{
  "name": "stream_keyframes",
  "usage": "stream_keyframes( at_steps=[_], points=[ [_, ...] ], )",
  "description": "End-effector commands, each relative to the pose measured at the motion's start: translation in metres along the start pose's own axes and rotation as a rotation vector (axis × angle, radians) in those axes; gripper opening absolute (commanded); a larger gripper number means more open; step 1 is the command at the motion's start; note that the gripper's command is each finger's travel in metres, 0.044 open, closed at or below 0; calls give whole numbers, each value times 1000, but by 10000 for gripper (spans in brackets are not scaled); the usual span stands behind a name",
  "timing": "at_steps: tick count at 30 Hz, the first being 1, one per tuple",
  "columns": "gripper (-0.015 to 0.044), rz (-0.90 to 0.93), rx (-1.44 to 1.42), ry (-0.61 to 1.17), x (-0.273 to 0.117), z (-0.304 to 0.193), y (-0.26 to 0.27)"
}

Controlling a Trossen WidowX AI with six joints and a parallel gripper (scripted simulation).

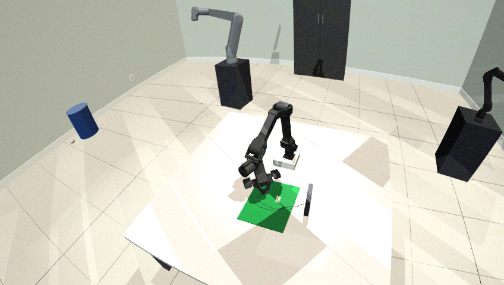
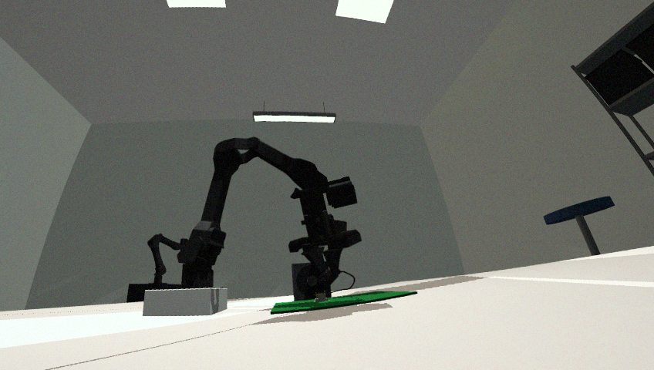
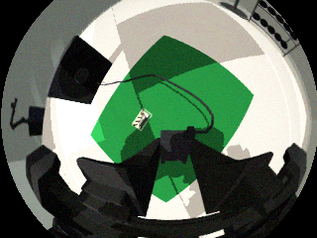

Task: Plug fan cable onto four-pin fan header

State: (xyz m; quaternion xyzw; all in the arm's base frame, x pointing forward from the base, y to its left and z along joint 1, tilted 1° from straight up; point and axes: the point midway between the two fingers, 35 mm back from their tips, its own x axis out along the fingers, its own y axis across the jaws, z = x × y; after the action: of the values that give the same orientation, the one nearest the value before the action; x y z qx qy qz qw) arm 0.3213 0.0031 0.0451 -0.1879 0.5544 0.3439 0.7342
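My gripper [image 1: 264,191] [image 2: 327,277] [image 3: 174,142] is shut on the fan cable's dark plug [image 3: 173,140]. It holds the plug low over the green board [image 1: 249,213] [image 2: 385,297] [image 3: 233,94]. The pale four-pin header [image 1: 279,199] [image 2: 317,300] [image 3: 142,119] stands on the board, to the left of and beyond the plug in the wrist view. The plug is apart from the header there. The black cable [image 2: 354,278] [image 3: 212,115] loops from the plug over the board to the fan. The plug's underside and its exact height are hidden.
The black square fan [image 1: 308,204] [image 2: 298,274] [image 3: 76,74] stands upright beside the board. The arm's pale base block [image 1: 283,162] [image 2: 176,302] is behind the board in the top view. Other arms on dark pedestals [image 1: 233,82] [image 1: 466,144] stand farther off.
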Motion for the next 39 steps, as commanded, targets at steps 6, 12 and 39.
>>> stream_keyframes(
  at_steps=[6, 12, 39],
  points=[
    [0, 25, 11, -102, 8, -2, -3],
    [0, 36, 16, -173, 12, -3, -5],
    [0, 53, 13, -492, 17, -12, -11]
  ],
)
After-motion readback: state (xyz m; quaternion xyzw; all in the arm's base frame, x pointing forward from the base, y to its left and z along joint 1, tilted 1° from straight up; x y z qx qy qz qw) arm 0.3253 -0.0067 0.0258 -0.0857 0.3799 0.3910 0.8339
